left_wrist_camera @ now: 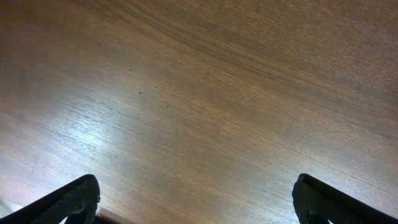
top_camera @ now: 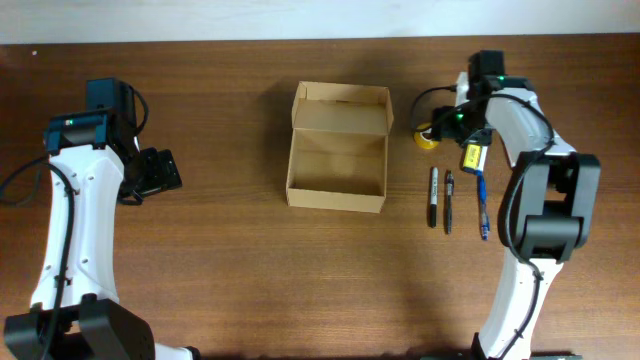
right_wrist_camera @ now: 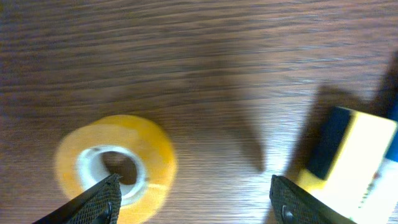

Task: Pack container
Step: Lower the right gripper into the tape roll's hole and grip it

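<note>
The container (top_camera: pixel 337 148), a tan cardboard box with its lid flap folded back, stands open and empty at the table's middle. A yellow tape roll (top_camera: pixel 428 137) lies to its right; it also shows in the right wrist view (right_wrist_camera: pixel 115 165). A yellow and blue pack (top_camera: pixel 472 156) lies beside it and shows in the right wrist view (right_wrist_camera: pixel 351 158) too. My right gripper (right_wrist_camera: pixel 196 202) is open above the table between tape roll and pack. Two black markers (top_camera: pixel 434 195) (top_camera: pixel 449 200) and a blue pen (top_camera: pixel 483 208) lie below. My left gripper (left_wrist_camera: pixel 196 202) is open over bare wood at the far left.
The wooden table's far edge (top_camera: pixel 250 40) runs along the top, with a white wall behind. My left arm (top_camera: pixel 75 200) stands at the left, my right arm (top_camera: pixel 545 200) at the right next to the pens.
</note>
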Robot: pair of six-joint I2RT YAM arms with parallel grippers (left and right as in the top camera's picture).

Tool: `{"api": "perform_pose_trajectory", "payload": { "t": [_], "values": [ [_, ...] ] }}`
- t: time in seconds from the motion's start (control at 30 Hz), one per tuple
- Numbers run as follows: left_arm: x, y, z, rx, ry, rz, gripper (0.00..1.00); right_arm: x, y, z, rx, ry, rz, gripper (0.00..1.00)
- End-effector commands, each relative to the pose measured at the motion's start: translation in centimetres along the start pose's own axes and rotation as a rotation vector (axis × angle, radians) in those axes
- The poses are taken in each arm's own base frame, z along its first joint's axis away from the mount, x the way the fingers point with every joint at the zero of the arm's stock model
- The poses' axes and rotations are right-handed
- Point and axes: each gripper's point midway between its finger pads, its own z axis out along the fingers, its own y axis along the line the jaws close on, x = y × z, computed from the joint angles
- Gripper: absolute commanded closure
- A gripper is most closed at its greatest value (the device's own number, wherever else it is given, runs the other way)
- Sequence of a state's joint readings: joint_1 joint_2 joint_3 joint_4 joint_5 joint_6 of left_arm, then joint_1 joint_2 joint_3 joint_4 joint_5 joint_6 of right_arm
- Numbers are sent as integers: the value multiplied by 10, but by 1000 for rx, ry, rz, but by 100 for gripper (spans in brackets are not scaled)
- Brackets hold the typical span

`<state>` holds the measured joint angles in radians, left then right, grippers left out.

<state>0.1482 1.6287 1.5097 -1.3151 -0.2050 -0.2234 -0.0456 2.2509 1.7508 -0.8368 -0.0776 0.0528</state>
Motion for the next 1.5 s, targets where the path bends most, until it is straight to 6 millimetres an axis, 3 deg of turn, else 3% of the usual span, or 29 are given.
{"api": "perform_pose_trajectory", "payload": {
  "t": [0.0, 0.37, 0.67, 0.8, 1.27, 1.4, 1.47],
  "values": [
    [0, 2, -7, 11, -23, 5, 0, -1, 13, 4, 37, -1, -35, 23],
    [0, 2, -7, 11, -23, 5, 0, 3, 5, 6, 106, 14, -45, 23],
    [0, 2, -7, 11, -23, 5, 0, 22, -3, 31, 114, 101, -34, 23],
    [0, 2, -7, 11, -23, 5, 0, 21, -3, 31, 114, 98, -34, 34],
    [0, 2, -7, 11, -23, 5, 0, 21, -36, 29, 127, 102, 36, 33],
    [0, 2, -7, 12, -23, 6, 0, 23, -37, 28, 126, 108, 37, 33],
    [0, 2, -7, 11, -23, 5, 0, 24, -34, 29, 112, 111, 36, 28]
  ]
}}
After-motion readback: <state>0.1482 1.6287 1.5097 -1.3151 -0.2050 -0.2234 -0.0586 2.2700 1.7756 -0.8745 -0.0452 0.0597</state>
